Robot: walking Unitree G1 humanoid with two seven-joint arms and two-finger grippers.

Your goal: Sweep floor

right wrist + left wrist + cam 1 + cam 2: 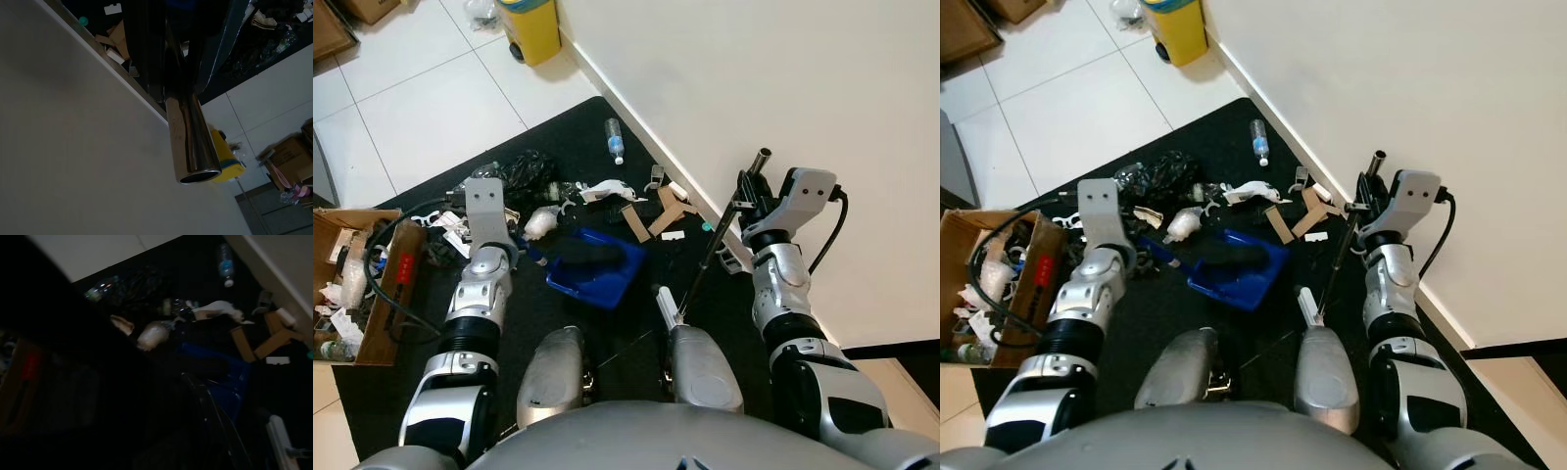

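Observation:
On the black mat a blue dustpan rests in front of my legs, its handle pointing to my left. My left gripper is shut on that handle. Over by the wall, my right gripper is shut on the broom's metal pole. The pole slants down to a white broom head near my right knee, and its open tube end pokes out past the dark fingers. Rubbish lies beyond the dustpan: a plastic bottle, cardboard pieces, white scraps, crumpled paper and a black bag.
A white wall with a skirting board runs close along my right side. At my left stands an open cardboard box full of clutter and cables. A yellow bin is at the far end by the wall. White tiles lie beyond the mat.

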